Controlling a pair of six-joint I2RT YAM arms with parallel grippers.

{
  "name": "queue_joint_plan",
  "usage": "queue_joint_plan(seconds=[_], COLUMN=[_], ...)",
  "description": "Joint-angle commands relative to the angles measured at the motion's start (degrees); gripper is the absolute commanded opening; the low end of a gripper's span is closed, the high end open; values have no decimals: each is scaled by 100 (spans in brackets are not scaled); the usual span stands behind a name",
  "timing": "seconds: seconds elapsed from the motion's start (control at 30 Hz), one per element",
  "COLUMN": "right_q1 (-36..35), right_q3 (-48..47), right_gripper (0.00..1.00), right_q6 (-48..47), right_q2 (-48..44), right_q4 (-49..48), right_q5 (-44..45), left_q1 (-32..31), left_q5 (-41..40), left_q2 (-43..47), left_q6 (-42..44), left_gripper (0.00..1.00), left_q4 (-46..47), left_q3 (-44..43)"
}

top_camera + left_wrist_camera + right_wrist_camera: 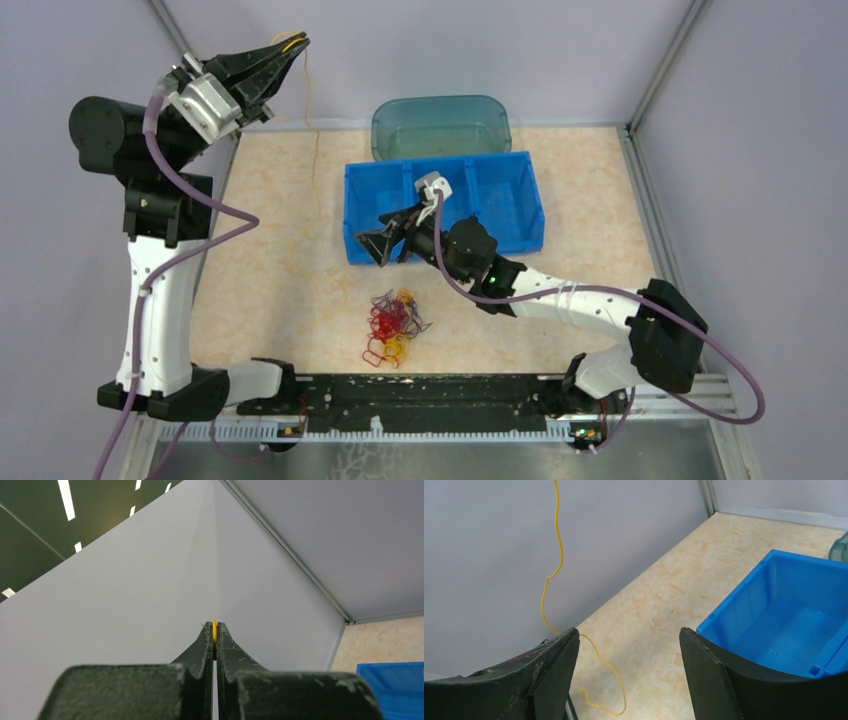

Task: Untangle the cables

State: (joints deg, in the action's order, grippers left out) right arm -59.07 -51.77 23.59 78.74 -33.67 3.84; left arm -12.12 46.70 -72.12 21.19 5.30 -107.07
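1. Top view: the left gripper [293, 44], raised over the table's [270, 250] far-left corner, pinches a yellow cable [310, 100] that hangs to the surface. The clump of cables [393, 325] lies by the near edge, mid-width. The right gripper [376, 247] hovers spread at the blue bin's [520, 200] near-left corner.
2. Left wrist: fingers clenched on the yellow cable.
3. Right wrist: jaws apart, empty; the yellow cable dangles along the left wall.

The black fingers [202, 652] of the left gripper [214, 632] pinch a thin yellow wiry cable [214, 626] at their tips. Lower right, a blue plastic bin [395, 685] sits on the beige marbled worktop [382, 640].
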Motion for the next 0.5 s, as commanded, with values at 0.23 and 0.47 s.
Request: queue_joint_plan(seconds=[0.23, 0.47], right_q1=[112, 132], right_q3=[197, 529], right_gripper=[73, 72], right_q6=[177, 122], right_q2=[-305, -631], right_q4=[-286, -85], right_q5=[284, 870], left_q1=[17, 9], left_q5=[-338, -361], left_q2=[-303, -496], left_q6=[292, 421], left_gripper=[0, 0], left_q4=[617, 776], left_q3=[-434, -550])
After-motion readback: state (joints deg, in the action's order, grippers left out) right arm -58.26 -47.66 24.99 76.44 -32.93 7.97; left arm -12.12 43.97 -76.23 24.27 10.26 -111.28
